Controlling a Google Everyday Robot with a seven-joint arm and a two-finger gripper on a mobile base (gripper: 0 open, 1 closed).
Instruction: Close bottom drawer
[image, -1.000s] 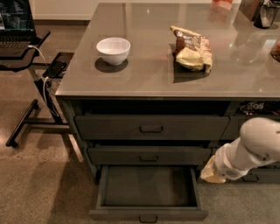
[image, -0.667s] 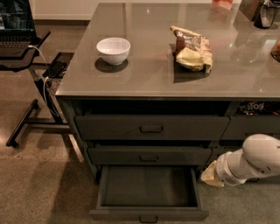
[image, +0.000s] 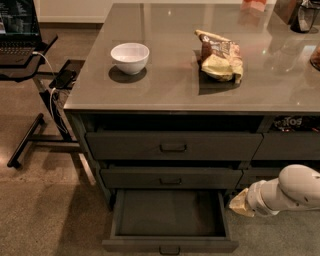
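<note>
While the bottom drawer (image: 170, 217) stands pulled far out beneath the worktop's (image: 165, 92) front edge, the gripper (image: 241, 203) hangs low just beside its right wall. The gripper is shut, but whether it holds anything cannot be told. Risk: a push from there would likely strike the side wall, skewing or jamming the drawer rather than driving its front inward.
</note>
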